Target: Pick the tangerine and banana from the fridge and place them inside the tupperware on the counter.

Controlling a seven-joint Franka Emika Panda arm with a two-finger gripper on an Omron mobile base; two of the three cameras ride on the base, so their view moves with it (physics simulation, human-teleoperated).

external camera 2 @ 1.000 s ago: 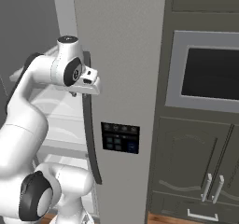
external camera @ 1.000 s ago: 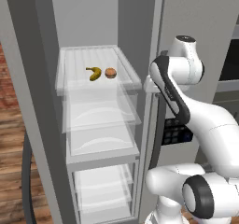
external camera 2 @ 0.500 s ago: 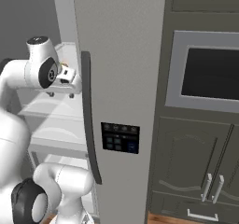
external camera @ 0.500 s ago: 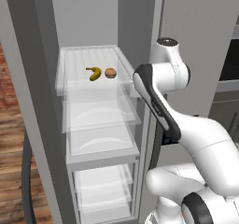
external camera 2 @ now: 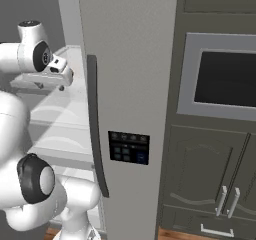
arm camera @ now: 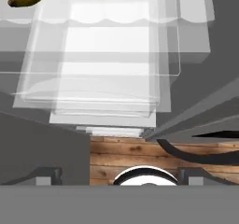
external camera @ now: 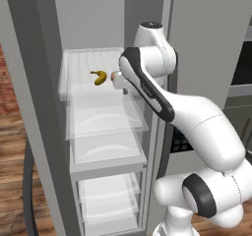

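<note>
Gripper point(arm camera: 119, 178): jaws spread wide, nothing between them; the two dark fingertips point(arm camera: 44, 176) sit far apart at the bottom of the hand view. The hand is inside the open fridge point(external camera: 44, 107), at upper-shelf height, pointing down over the shelves.

Banana point(external camera: 99, 76): lies on the top translucent shelf point(external camera: 78, 65), curved, dark at the tips, apart from the gripper. In the hand view one end of it shows at the top left corner.

Tangerine point(external camera: 115, 76): just beside the banana on the same shelf, mostly hidden behind the arm's wrist in the left base view; in the hand view it shows dark at the top edge.

Lower shelves: bare. Wooden floor point(arm camera: 135, 157) visible under the hand. Fridge door with dark handle strip point(external camera 2: 96, 139) and control panel point(external camera 2: 129, 147) stands beside dark cabinets point(external camera 2: 210, 184).
</note>
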